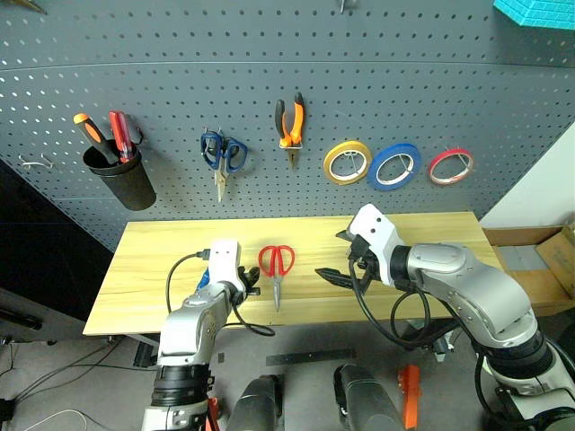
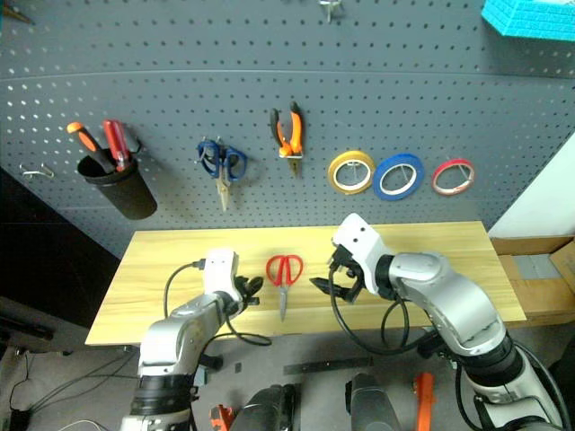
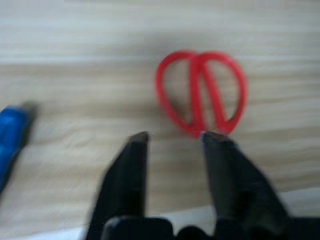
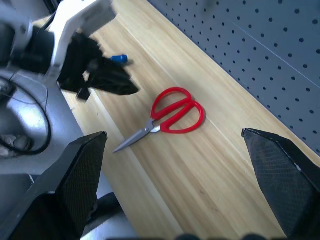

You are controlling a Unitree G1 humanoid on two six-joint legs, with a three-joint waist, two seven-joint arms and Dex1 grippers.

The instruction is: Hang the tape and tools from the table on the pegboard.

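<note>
Left eye view: red-handled steel scissors (image 1: 276,266) flat on light wood-grain table (image 1: 153,260), between left gripper (image 1: 249,285), jaws parted and empty, and right gripper (image 1: 340,258), jaws wide. Blue-handled object (image 3: 11,135), possibly the screwdriver, beside left gripper. Blue tape ring (image 1: 395,167) and orange-handled pliers (image 1: 289,121) on grey pegboard (image 1: 180,81).

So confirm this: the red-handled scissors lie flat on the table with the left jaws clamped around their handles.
Wrong on the grip. The red-handled scissors do lie flat on the table, but the left gripper is open and empty just short of the handles, as the left wrist view shows.
</note>
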